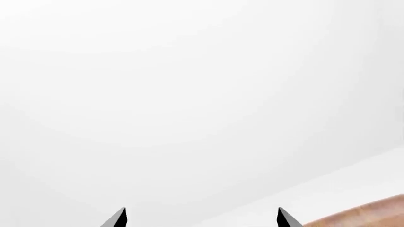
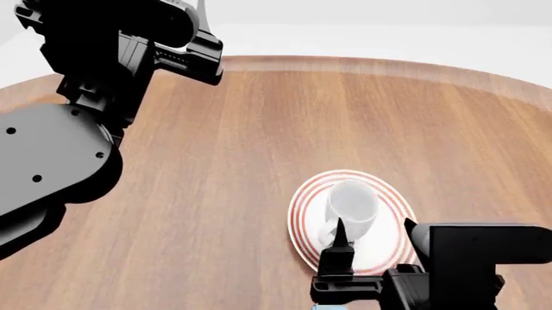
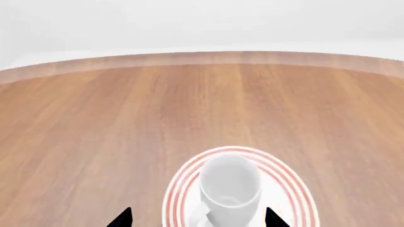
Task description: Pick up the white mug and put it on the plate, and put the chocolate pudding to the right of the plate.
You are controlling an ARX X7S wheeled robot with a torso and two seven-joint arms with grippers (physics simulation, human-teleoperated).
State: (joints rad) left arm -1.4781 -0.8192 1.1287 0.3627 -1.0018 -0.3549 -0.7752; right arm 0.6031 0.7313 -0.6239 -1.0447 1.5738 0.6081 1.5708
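white mug (image 2: 351,203) stands upright on the plate (image 2: 388,248). my right gripper (image 3: 197,218) sits just beside the mug, jaws wide and empty. my left gripper (image 1: 200,217), far from the plate, is spread wide too.

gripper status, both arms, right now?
Left gripper: open, holding nothing.
Right gripper: open, its fingertips either side of the white mug, which sits on the plate.

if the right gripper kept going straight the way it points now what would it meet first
Most likely the plain glossy white ceramic mug, which stands on the round white plate with red-orange rings, off-centre between the right gripper's open fingertips. Depth is unclear, so it might pass just above it.
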